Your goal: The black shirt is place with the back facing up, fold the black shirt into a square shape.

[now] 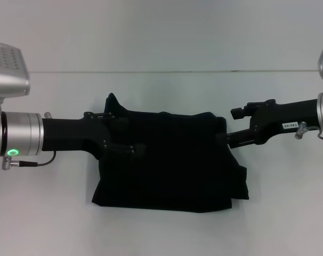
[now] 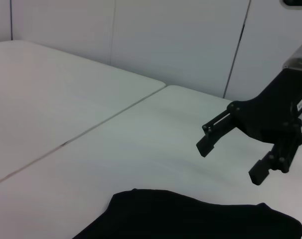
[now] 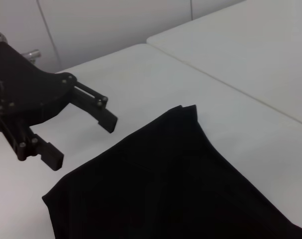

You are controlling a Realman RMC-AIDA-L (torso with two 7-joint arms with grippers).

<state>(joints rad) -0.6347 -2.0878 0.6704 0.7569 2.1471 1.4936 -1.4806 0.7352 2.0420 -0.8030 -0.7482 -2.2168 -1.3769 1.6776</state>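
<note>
While its fingers stand spread, the left gripper (image 1: 121, 136) hangs over the left part of the black shirt (image 1: 172, 165) (already folded to a rough rectangle) at the middle of the white table (image 1: 161, 224); the right gripper (image 1: 231, 125), jaws apart, sits at the shirt's right edge.

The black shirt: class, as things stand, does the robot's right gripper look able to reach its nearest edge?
Probably yes. The right gripper is open beside the black shirt, at its right edge, with only bare white table around.
</note>
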